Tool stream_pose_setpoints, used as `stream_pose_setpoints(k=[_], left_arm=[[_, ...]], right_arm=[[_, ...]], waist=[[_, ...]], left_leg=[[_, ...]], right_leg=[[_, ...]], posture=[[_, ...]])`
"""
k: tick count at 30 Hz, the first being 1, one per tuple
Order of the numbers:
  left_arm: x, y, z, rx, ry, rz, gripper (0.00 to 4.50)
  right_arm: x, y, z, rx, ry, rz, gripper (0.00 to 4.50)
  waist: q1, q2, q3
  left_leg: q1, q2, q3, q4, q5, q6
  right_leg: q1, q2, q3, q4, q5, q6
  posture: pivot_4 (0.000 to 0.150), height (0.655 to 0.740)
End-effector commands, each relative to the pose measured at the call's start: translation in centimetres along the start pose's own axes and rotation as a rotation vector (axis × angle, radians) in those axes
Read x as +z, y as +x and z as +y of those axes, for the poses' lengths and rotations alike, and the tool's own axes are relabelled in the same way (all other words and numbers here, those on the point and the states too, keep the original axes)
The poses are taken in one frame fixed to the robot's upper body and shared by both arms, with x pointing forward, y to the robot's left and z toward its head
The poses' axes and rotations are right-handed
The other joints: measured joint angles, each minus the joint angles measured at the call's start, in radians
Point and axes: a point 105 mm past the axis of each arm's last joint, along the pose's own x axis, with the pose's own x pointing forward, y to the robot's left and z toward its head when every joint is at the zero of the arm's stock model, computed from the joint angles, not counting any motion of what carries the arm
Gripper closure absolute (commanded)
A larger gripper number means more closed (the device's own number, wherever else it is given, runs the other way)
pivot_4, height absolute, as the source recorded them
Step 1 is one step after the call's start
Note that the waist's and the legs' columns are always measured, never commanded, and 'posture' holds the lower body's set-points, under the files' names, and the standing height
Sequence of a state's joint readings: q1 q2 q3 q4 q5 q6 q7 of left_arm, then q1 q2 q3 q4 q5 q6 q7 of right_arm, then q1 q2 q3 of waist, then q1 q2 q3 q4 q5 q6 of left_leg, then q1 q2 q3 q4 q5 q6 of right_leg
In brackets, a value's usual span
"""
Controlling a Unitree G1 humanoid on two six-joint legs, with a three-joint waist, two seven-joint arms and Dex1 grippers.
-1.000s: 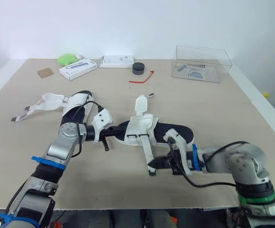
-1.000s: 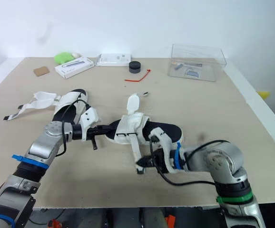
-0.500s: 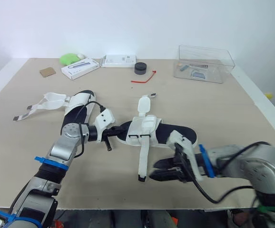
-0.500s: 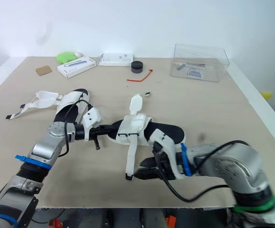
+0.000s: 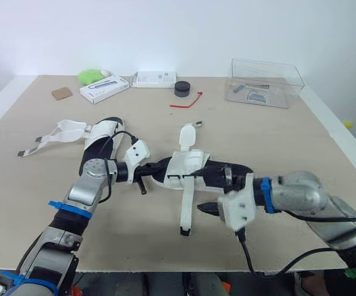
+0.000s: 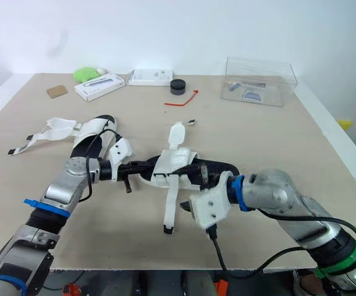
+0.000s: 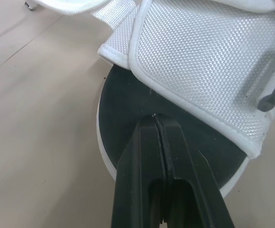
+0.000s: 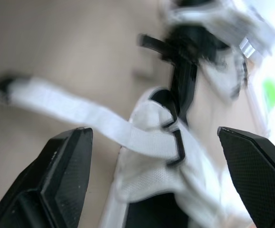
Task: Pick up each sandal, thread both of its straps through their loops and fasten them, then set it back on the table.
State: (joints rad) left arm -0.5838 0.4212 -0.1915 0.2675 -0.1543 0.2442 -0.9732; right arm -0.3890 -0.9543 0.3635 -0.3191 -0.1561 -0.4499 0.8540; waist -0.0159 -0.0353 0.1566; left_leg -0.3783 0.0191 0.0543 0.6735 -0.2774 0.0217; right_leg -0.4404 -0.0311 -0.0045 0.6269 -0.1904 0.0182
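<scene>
**Near sandal steadied at one end, long strap loose**

White mesh sandal with a black footbed lies flat near the middle of the pale beige table. Its long white webbing strap comes off the upper at a black rectangular loop and trails over the table toward the near edge; whether it is threaded through, cannot tell. A shorter white tab stands up on the far side.

Handling, as judged:
- sandal light; sole probably stiff enough to push or lift by its rim; mesh upper soft
- strap limp and flat, likely to flop and twist if held far from its end
- best hold looks to be the strap close to its free tip, pinched across the flat, with the sole steadied

Left gripper: fingers closed together, tips down on the black footbed at the sandal's left end; nothing seen between them.

Right gripper: fingers spread wide, holding nothing. It sits just beside the sandal's near side; strap and loop lie just ahead of the open fingers, apart from both.

Second white-strapped sandal lies well to the left, straps undone.
</scene>
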Motion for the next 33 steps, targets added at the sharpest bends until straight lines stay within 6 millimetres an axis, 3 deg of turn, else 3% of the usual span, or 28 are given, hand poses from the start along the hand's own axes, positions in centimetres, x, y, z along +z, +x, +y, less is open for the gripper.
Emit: stream_pose_setpoints(k=[1, 9, 15, 17, 18, 20, 22, 23, 25, 27, 33], left_arm=[[-1.0, 0.2, -0.1, 0.002, -0.001, 0.051, 4.50], [-1.2, -0.2, 0.0, 0.009, -0.003, 0.058, 4.50], [-1.3, -0.5, 0.1, 0.018, -0.007, 0.063, 4.50], [-1.4, -0.6, 0.2, 0.020, -0.008, 0.068, 4.50], [-1.4, -0.6, 0.2, 0.021, -0.009, 0.069, 4.50], [-1.4, -0.6, 0.2, 0.022, -0.009, 0.071, 4.50], [-1.5, -0.7, 0.2, 0.023, -0.009, 0.072, 4.50], [-1.5, -0.7, 0.2, 0.025, -0.009, 0.074, 4.50], [-1.5, -0.7, 0.2, 0.026, -0.010, 0.076, 4.50], [-1.6, -0.7, 0.2, 0.027, -0.011, 0.079, 4.50], [-1.7, -0.7, 0.2, 0.029, -0.015, 0.081, 4.50]], right_arm=[[0.5, 0.5, 0.1, 0.002, -0.200, -0.061, 0.01], [0.9, 2.5, 0.3, 0.050, -0.272, -0.126, 0.01], [1.3, 3.3, 0.0, 0.043, -0.218, -0.167, 0.01], [1.4, 3.4, 0.0, 0.044, -0.190, -0.175, 0.65], [1.4, 3.5, -0.1, 0.039, -0.172, -0.177, 0.75], [1.3, 3.6, -0.1, 0.036, -0.145, -0.178, 1.70], [1.4, 3.7, -0.3, 0.014, -0.096, -0.188, 2.31], [1.5, 3.7, -0.4, 0.001, -0.063, -0.196, 3.04], [1.7, 3.6, -0.5, -0.006, -0.019, -0.206, 3.55], [1.7, 3.6, -0.4, -0.007, 0.049, -0.209, 4.37], [1.5, 3.2, -1.5, -0.068, 0.223, -0.220, 4.46]], waist=[[0.000, 0.000, 0.000], [0.000, 0.000, 0.000], [0.000, 0.000, 0.000], [0.000, 0.000, 0.000], [0.000, 0.000, 0.000], [-0.001, 0.000, 0.000], [-0.001, 0.000, 0.000], [-0.001, 0.000, 0.000], [-0.001, 0.000, 0.000], [-0.001, 0.000, 0.000], [-0.001, 0.000, 0.000]], left_leg=[[0.000, 0.000, 0.000, 0.000, 0.000, 0.000], [0.002, 0.000, 0.000, 0.000, 0.000, 0.000], [0.002, 0.000, 0.000, 0.000, 0.000, 0.000], [0.003, 0.001, 0.000, 0.000, 0.000, 0.000], [0.003, 0.001, 0.000, 0.000, 0.000, 0.000], [0.003, 0.001, 0.000, 0.000, 0.000, 0.000], [0.004, 0.001, 0.000, 0.000, 0.000, 0.000], [0.004, 0.001, 0.000, 0.000, 0.000, 0.000], [0.004, 0.002, 0.000, 0.000, 0.000, 0.000], [0.004, 0.002, 0.000, 0.000, 0.000, 0.000], [0.005, 0.003, 0.000, 0.000, 0.000, 0.000]], right_leg=[[0.000, 0.000, 0.001, 0.000, 0.000, 0.000], [0.001, 0.000, 0.001, 0.002, 0.000, -0.002], [0.001, 0.000, 0.001, 0.002, 0.000, -0.003], [0.001, 0.001, 0.001, 0.002, 0.001, -0.005], [0.001, 0.001, 0.001, 0.003, 0.002, -0.006], [0.001, 0.001, 0.001, 0.003, 0.002, -0.006], [0.001, 0.001, 0.001, 0.003, 0.002, -0.006], [0.001, 0.002, 0.001, 0.003, 0.002, -0.006], [0.001, 0.002, 0.001, 0.003, 0.002, -0.007], [0.002, 0.003, 0.001, 0.003, 0.002, -0.007], [0.002, 0.003, 0.001, 0.004, 0.002, -0.007]], posture=[[0.150, 0.7400], [0.150, 0.7400], [0.150, 0.7400], [0.150, 0.7400], [0.150, 0.7400], [0.150, 0.7400], [0.150, 0.7400], [0.150, 0.7400], [0.150, 0.7400], [0.150, 0.7400], [0.150, 0.7400]])
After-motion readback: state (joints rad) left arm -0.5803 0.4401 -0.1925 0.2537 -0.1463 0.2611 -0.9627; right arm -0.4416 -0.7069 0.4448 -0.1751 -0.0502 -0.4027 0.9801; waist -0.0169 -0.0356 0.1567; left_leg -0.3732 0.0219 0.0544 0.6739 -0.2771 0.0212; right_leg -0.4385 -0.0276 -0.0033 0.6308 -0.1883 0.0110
